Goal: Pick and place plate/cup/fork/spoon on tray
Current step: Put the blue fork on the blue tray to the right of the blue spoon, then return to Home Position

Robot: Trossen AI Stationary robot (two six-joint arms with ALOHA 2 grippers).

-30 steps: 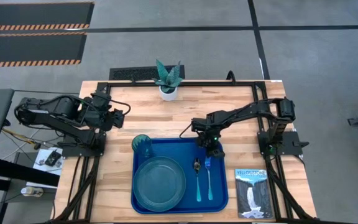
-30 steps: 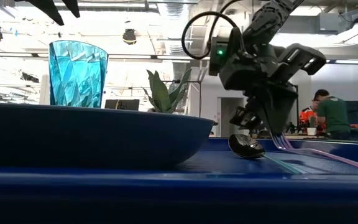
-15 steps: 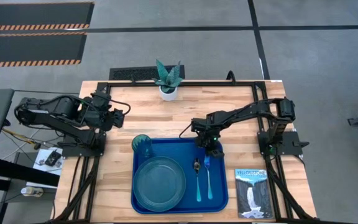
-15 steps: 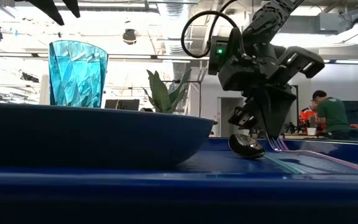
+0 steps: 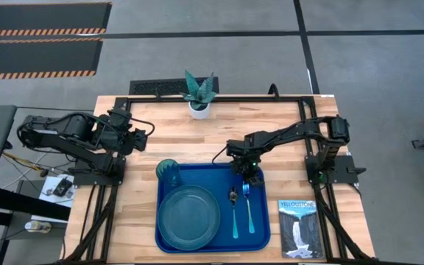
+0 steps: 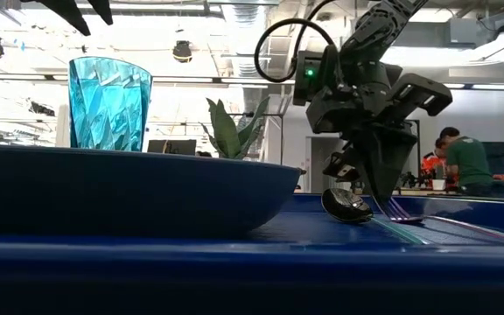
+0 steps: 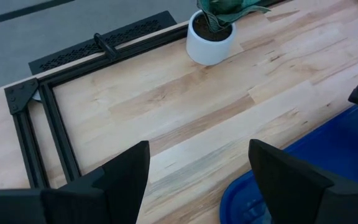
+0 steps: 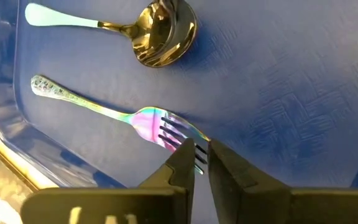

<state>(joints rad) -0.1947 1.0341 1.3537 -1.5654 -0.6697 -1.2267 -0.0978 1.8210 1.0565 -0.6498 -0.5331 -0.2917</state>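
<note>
**Fork and spoon down on tray, R gripper low over fork tines**

Wood table [image 5: 271, 129] w/ black frame. The tray [image 5: 260, 228] sits at the near-centre of it, long side running left-right. The plate [image 5: 189, 216] fills the tray's left half, flat. The cup [image 5: 168, 171] stands upright in the tray's far-left corner, just beside the plate's far rim; in low view it rises behind the plate [image 6: 129, 197] as a ribbed tumbler [image 6: 109, 103].

R of the plate, two utensils lie side by side, roughly parallel, heads toward the far edge, handles toward the near edge. The spoon [image 5: 234, 213] is the left one, bowl up and shiny [image 8: 160, 38]. The fork [image 5: 248, 213] is just R of it, apart from it, flat on the tray floor [image 8: 114, 112].

Right gripper [image 5: 250, 175] hangs over the tray's far edge, pointing down, right above the fork's tines. Fingers nearly together, only a slim gap betw. them; tips [image 8: 188, 158] at the tine ends, can't tell if touching. Nothing clamped.

Left gripper [image 5: 140, 136] waits off to the left over bare wood, well apart from the tray, fingers [image 7: 126, 174] spread wide, holding nothing.

Off the tray: white potted plant [image 5: 199, 96] at far centre; waterfall booklet [image 5: 300, 227] just R of the tray, near edge. Person [image 6: 467, 162] in the room beyond.
</note>
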